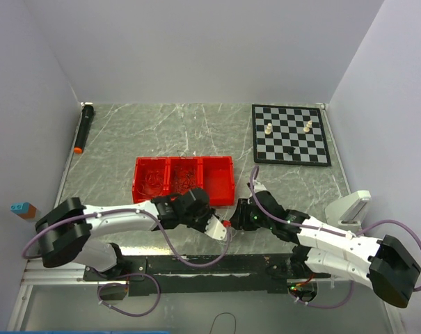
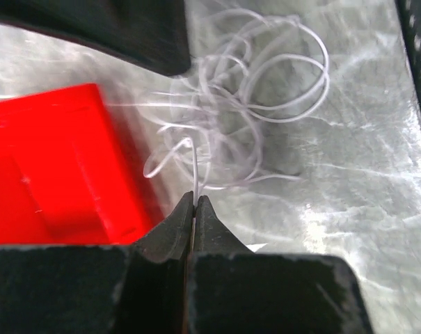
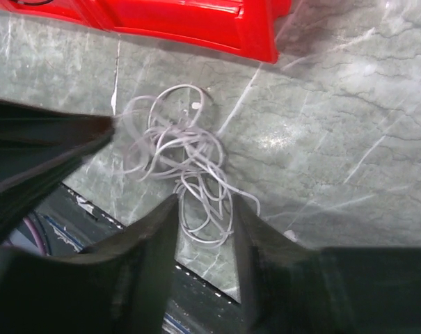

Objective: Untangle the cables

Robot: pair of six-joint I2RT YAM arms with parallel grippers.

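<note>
Cables (image 2: pixel 252 118), thin and white, in a loose messy tangle of loops on the grey-green marble table (image 1: pixel 161 132). Lying just beside the near right corner of the red plastic tray (image 1: pixel 217 184) with three boxes, not inside it.

Left gripper (image 2: pixel 195 202) squeezed all the way shut, one white strand pinched between its black tips. Strand going straight from the tips into the tangle.

Right gripper (image 3: pixel 205 209) partly open, its two black fingers (image 3: pixel 154 236) on either side of a loop at the edge of the tangle. Nothing pinched there; hard to tell if touching.

Both grippers close together, facing each other across the tangle.

Far at the back right, a black and white chessboard (image 1: pixel 291 134) with a few small pieces. At the back left edge, a black marker (image 1: pixel 84 127) with an orange tip.
</note>
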